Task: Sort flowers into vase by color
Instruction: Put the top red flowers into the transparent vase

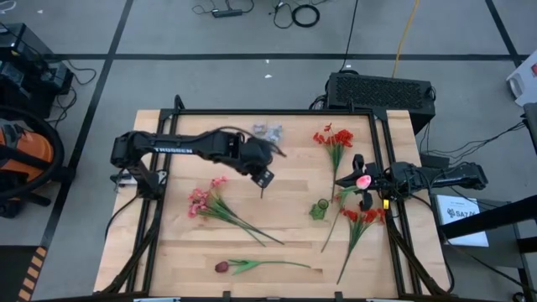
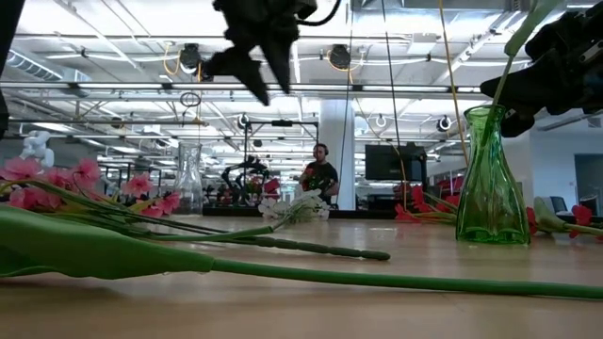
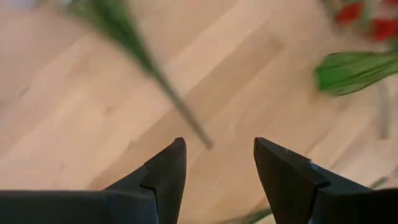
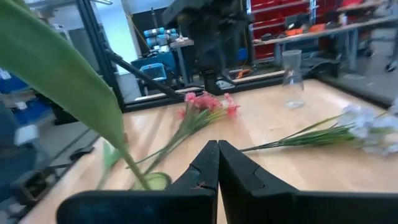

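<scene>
My left gripper (image 1: 263,179) (image 3: 217,146) hangs open above the table's middle. A thin green stem's end (image 3: 202,138) lies on the wood below its fingers; it touches nothing. The pale grey-blue bunch (image 1: 268,132) lies near the far edge. Pink blossoms (image 1: 201,200) lie left of centre, and a dark red tulip (image 1: 222,267) lies by the near edge. My right gripper (image 1: 341,179) (image 4: 217,146) is shut, just beyond the green vase (image 1: 320,210) (image 2: 490,179). A pink-headed flower (image 1: 362,180) stands with its stem (image 4: 134,165) in that vase. My right gripper has its fingers shut with nothing showing between them. The pink-headed flower's stem (image 2: 513,56) and long leaf (image 4: 62,68) pass close beside the fingers and rise past the wrist. I cannot tell whether the gripper touches them.
Red clusters (image 1: 365,216) lie at the far right (image 1: 334,138) and right of the green vase. A clear glass vase (image 2: 188,179) (image 4: 291,78) stands at the table's left side. A person (image 2: 322,174) sits far back in the room.
</scene>
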